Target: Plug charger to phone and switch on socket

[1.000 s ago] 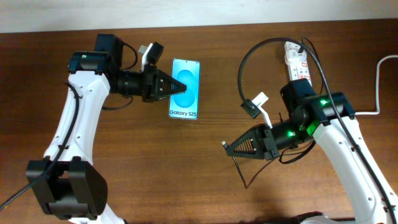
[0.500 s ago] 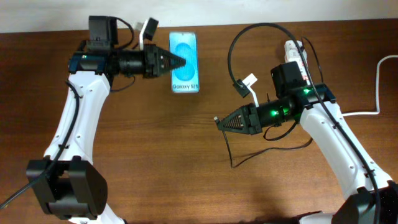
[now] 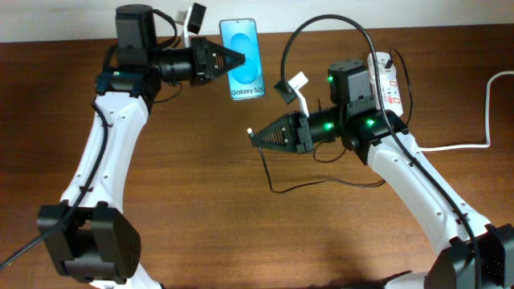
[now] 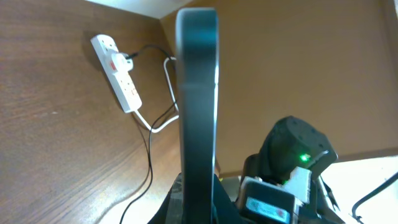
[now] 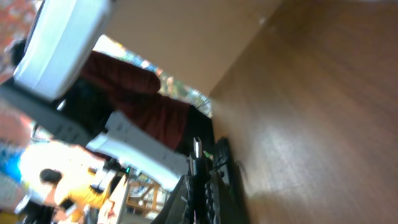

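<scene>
The phone [image 3: 247, 58], with its cyan screen up, is held at one long edge by my left gripper [image 3: 238, 61], which is shut on it near the table's back edge. In the left wrist view the phone [image 4: 198, 93] shows edge-on as a dark slab rising from the gripper [image 4: 198, 200]. My right gripper [image 3: 253, 135] is shut on the charger plug tip [image 5: 196, 148], below and right of the phone and apart from it. The charger cable [image 3: 321, 183] trails back in a loop. The white socket [image 3: 387, 79] lies behind the right arm, partly hidden.
A thick white cord [image 3: 484, 120] runs from the socket toward the table's right edge. A separate black cable [image 3: 321, 22] arcs high over the right arm. In the left wrist view the socket [image 4: 118, 70] and the right arm [image 4: 292, 149] show beyond the phone.
My left gripper carried the phone toward the back of the table and a little right. My right gripper moved left and toward the back with the plug tip, closing in on the phone.
</scene>
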Robot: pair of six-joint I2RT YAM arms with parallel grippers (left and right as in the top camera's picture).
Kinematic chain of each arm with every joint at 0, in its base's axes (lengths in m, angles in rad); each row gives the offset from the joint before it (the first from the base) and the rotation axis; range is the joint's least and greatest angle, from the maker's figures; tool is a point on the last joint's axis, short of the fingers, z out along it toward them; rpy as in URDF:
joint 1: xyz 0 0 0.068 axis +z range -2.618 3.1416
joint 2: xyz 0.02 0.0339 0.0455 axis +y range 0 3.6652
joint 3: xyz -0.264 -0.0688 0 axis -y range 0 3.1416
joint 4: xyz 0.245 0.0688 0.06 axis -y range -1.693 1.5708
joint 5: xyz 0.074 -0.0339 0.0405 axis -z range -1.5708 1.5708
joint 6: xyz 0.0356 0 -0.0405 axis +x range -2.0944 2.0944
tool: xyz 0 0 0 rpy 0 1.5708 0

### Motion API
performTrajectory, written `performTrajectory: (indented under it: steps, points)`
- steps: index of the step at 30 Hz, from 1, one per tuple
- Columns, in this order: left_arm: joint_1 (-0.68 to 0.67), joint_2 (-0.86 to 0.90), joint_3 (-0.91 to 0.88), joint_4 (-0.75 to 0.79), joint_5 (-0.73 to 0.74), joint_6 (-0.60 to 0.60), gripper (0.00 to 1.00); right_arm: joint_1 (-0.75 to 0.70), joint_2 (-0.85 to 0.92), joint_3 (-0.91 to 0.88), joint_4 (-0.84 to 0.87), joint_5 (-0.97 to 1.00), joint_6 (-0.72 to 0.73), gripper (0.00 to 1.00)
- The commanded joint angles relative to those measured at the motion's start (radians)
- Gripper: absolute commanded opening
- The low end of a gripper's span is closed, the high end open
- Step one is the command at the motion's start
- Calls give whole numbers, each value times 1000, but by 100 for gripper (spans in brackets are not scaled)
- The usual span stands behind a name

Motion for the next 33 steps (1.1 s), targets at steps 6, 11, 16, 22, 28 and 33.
performTrajectory:
  steps: [6, 11, 16, 22, 28, 33]
  points:
    - [25, 1, 13, 142, 19, -119, 0, 33, 36, 6, 271, 208, 446, 5]
    - [25, 1, 13, 143, 19, -130, 0, 50, 54, 6, 379, 248, 534, 4]
    - [50, 1, 13, 158, 23, -160, 0, 48, 54, 6, 450, 280, 618, 5]
    - [96, 1, 13, 169, 36, -172, 0, 27, 2, 4, 433, 243, 705, 4]
    - [116, 1, 13, 176, 104, -175, 0, -28, -168, 3, -83, 252, 366, 5]
    - [103, 1, 13, 191, 148, -212, 0, 72, -144, 1, 156, 243, 367, 4]
